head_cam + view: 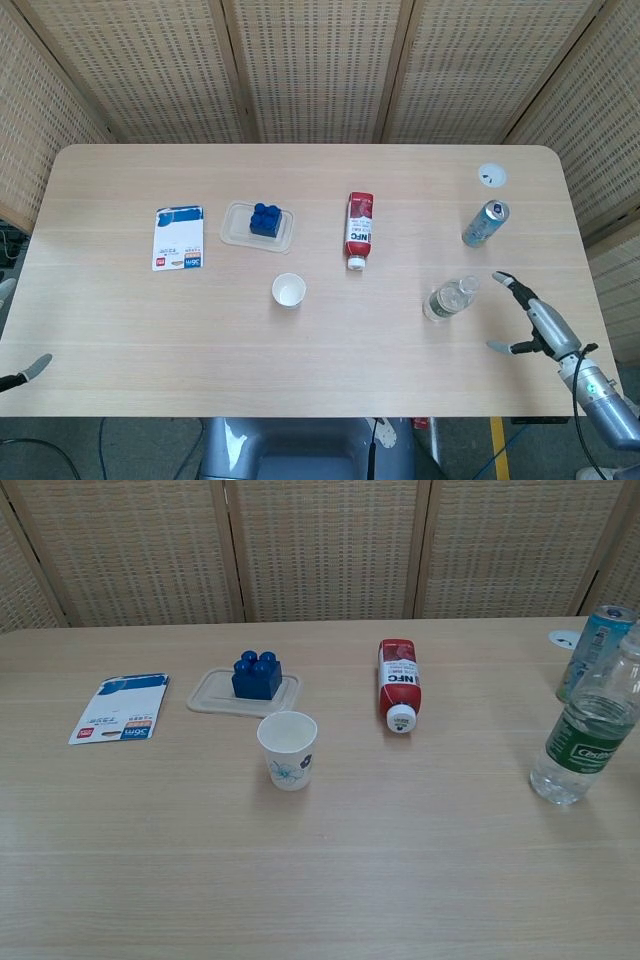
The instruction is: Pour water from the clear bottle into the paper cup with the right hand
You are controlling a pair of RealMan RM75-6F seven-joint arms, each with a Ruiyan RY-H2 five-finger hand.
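Left hand (30, 369) is showing only as a fingertip at the table's (120, 330) near-left edge; whether it is spread or curled, cannot tell. It is holding nothing visible.

Packet (178, 238) is lying flat at left, white with a blue top; chest view reads "moc" upside down, the rest too small. Just right of it a clear tray (236, 235) is carrying a blue block (264, 220). No writing on either.

Cup (288, 750) is standing upright in front of the tray, small blue flower print on its side, apparently dry and empty.

Red bottle (398, 685) is lying on its side mid-table, white cap toward the robot, label reading "NFC".

Clear bottle (590, 730) is standing upright, well right of the cup, cap apparently still on, water inside. Green label carries white script, not legible.

Can (485, 223) is standing behind it, teal; lettering unreadable. A white disc (491, 175) is sitting near the far-right corner.

Right hand (530, 315) is hovering just right of the clear bottle, fingers spread wide, holding nothing, not touching.

Progress, as judged: nothing poured. Reach is under way; grasp, uncapping if needed, carry to cup, and pour are all remaining.
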